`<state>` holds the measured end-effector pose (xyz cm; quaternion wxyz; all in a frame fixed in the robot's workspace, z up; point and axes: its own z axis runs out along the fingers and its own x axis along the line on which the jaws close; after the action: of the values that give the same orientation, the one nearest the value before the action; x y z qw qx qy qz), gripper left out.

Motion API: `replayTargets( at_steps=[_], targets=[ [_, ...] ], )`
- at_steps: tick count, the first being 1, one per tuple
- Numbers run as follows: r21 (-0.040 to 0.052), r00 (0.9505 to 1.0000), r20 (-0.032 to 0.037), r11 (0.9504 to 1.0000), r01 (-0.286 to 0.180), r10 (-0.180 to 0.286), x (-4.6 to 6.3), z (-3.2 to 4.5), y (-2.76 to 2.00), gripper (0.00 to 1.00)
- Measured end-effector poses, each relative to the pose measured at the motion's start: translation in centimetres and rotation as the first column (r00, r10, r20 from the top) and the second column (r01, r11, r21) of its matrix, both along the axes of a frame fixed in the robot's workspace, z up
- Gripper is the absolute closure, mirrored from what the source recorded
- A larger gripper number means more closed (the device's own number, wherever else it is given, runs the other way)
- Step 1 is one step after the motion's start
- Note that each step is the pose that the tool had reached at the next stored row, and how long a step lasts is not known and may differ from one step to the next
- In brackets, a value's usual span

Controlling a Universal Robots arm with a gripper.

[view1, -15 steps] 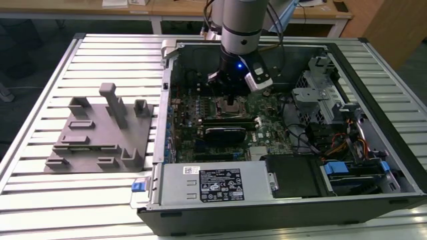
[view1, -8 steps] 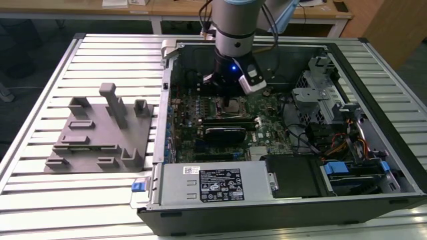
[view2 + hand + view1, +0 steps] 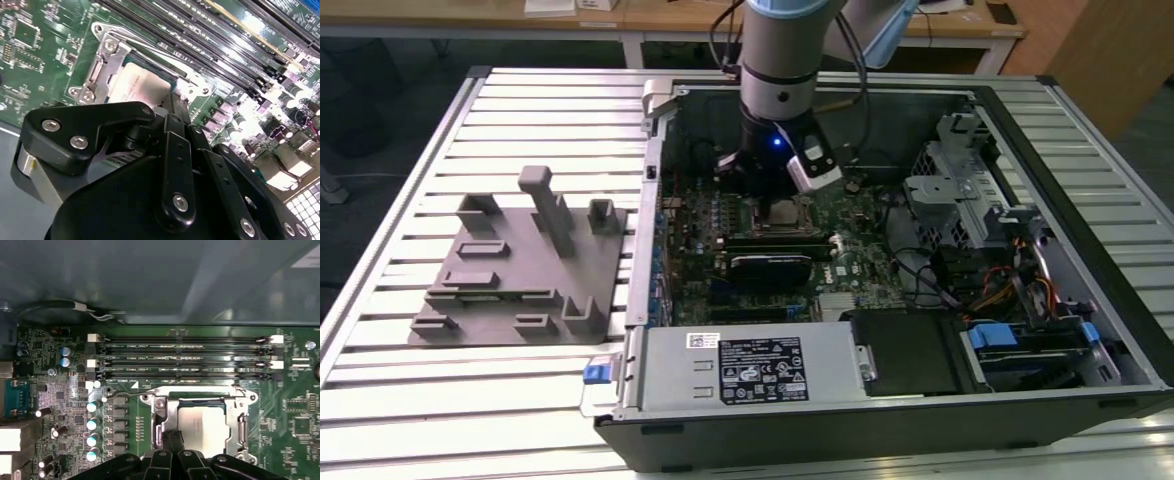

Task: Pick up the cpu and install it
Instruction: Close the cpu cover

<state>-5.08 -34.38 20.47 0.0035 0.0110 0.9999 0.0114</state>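
Near the middle of the exterior view, the cpu [image 3: 785, 211] lies flat inside the metal socket frame [image 3: 240, 425] on the motherboard [image 3: 295, 410]. The claw [image 3: 174, 441] hangs just over the chip's edge, closed and holding nothing. Seating appears to be the step in hand, so I judge any contact should be light and straight down, with no sideways drag, leaving the chip level in its frame.
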Motion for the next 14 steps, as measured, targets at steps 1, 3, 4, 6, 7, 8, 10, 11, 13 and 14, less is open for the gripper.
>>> replayTargets(
  at_steps=[1, 3, 4, 6, 7, 8, 10, 11, 13, 14],
  targets=[
    [-0.0001, 1.0, 0.0, 1.0, 0.0, 0.0, -0.1, -0.08, 0.0, 0.89],
    [-0.0003, 1.0, 0.0, 1.0, 0.0, 0.0, -0.24, -0.22, 0.0, 0.89],
    [-0.0007, 1.0, 0.0, 1.0, 0.0, 0.0, -0.29, -0.28, 0.0, 0.89],
    [-0.0024, 1.0, -0.0001, 1.0, 0.0, 0.0, -0.35, -0.42, 0.0, 0.89],
    [-0.0033, 1.0, 0.0, 1.0, 0.0, 0.0, -0.35, -0.48, 0.0, 0.89],
    [-0.0042, 1.0, 0.0, 1.0, 0.0, 0.0, -0.36, -0.53, 0.0, 0.89],
    [-0.0051, 1.0, -0.0002, 1.0, 0.0, 0.0, -0.36, -0.59, -0.01, 0.89],
    [-0.0051, 1.0, -0.0002, 1.0, 0.0, 0.0, -0.37, -0.6, -0.01, 0.89],
    [-0.005, 1.0, -0.0001, 1.0, 0.0, 0.0, -0.36, -0.66, 0.0, 0.89],
    [-0.0051, 1.0, -0.0001, 1.0, 0.0, 0.0, -0.36, -0.68, -0.01, 0.89]
  ],
)
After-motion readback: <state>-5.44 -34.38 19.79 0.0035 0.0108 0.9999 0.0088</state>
